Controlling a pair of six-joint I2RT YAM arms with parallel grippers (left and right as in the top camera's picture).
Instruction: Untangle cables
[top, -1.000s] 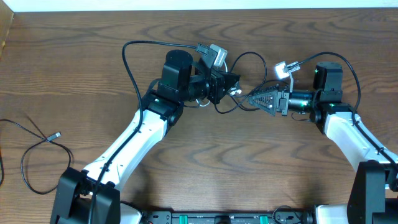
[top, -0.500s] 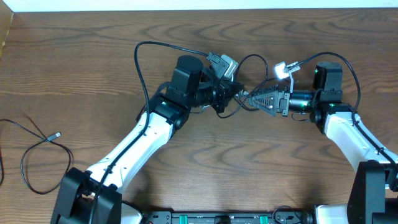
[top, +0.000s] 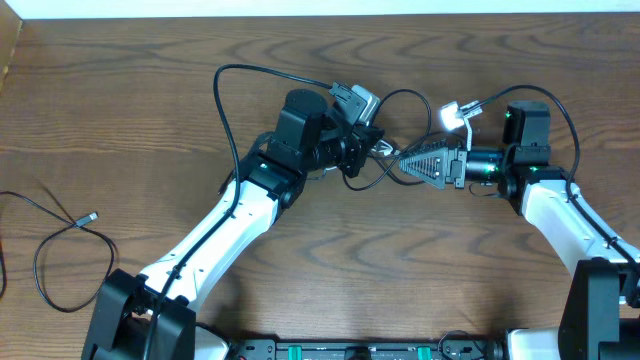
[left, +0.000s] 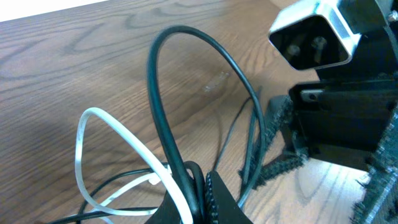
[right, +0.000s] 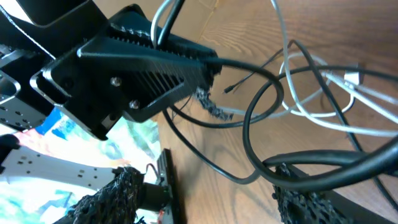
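**Q:** What has changed in the last second?

**A:** The left hand (top: 372, 147) has barely moved in the overhead view. It is now just beside the right hand (top: 405, 160). For the last half second neither has moved appreciably. The right hand has held its station throughout.

**Q:** State of the hands?

**A:** The left hand's fingers are pinched tight together on the cables (top: 385, 150). Its wrist view shows the white cord (left: 78, 149) and a black cord (left: 152, 93) both running into the closed tips at bottom centre. The right hand's fingers stand apart. Cords hang in the air ahead of them and one dark strand crosses the gap, but nothing is gripped (as far as its wrist view shows).

**Q:** Where is the work?

**A:** The knot sits upper centre of the overhead frame, between the two hands. One loop rises toward the top edge. A loose cord (top: 88, 217) lies well apart at the left edge, already free.

**Q:** What does this mean for the task?

**A:** In my judgement the left hand is holding the bundle within reach so the right can take one strand. The knot itself looks no looser (loops still cross in both wrist views). Separation is not yet begun. The risk is that the right hand closes on two strands at once.
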